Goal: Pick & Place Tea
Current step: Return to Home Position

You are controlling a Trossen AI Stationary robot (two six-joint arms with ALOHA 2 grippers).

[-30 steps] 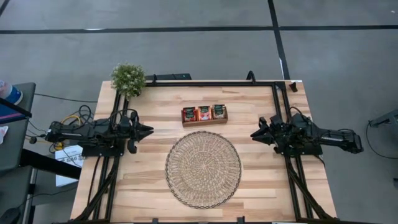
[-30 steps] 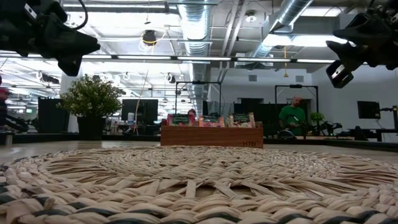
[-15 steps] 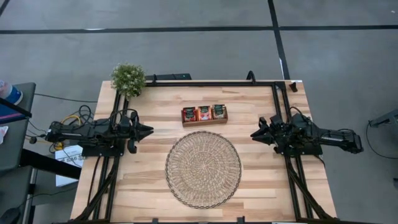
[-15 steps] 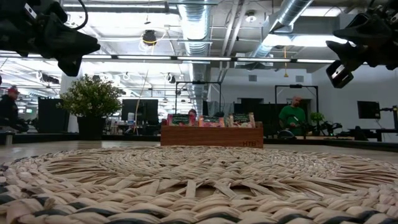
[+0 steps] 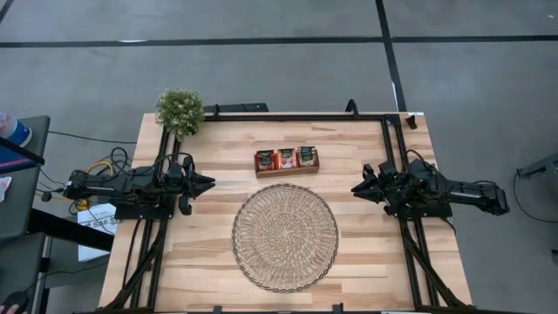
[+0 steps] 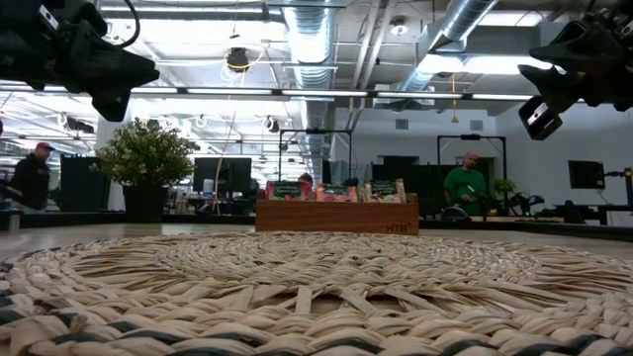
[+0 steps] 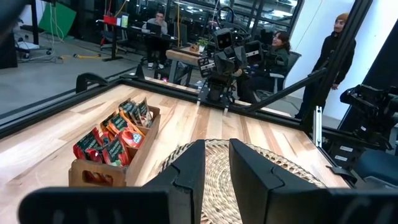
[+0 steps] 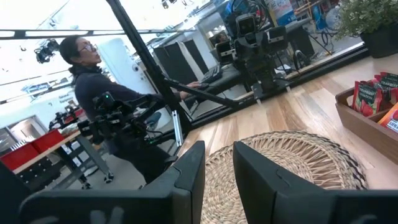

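The tea (image 5: 286, 158) is a row of red-orange sachets standing on edge in the compartments of a brown wooden tray (image 5: 287, 172) at the table's far middle. They also show in the left wrist view (image 7: 115, 130), the right wrist view (image 8: 373, 93) and the low view (image 6: 336, 190). My left gripper (image 5: 209, 182) hovers above the table's left side, pointing level toward the middle. My right gripper (image 5: 356, 187) mirrors it on the right side. Each one's fingers (image 7: 216, 144) (image 8: 217, 146) stand a narrow gap apart with nothing between them.
A round woven mat (image 5: 285, 237) lies in the middle of the table, just nearer than the tray. A small potted plant (image 5: 180, 110) stands at the far left corner. A black frame (image 5: 384, 118) runs along the table's edges. People (image 8: 93, 81) are in the room beyond.
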